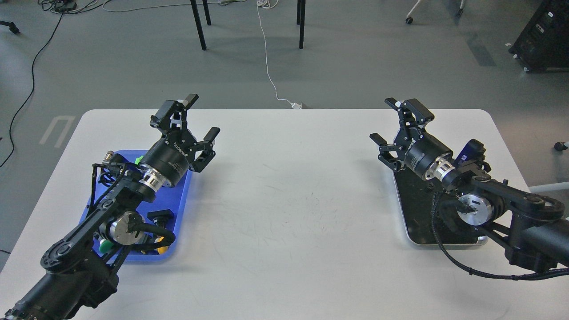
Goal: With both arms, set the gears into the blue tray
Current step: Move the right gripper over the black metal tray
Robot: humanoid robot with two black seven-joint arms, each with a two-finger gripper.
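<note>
- The left arm [111, 200] covers much of the blue tray [180, 209].
- The right arm [489, 195] hides part of the steel tray [411, 209].
- No gears can be told apart.

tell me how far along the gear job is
Done: cannot tell; the left arm hides much of the blue tray, and only coloured button parts show there. In hand: nothing; the left gripper and right gripper are both open and empty. Left: no gears are visible, not even on the steel tray.

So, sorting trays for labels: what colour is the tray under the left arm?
Bright blue tray, clearest in the head view.
</note>
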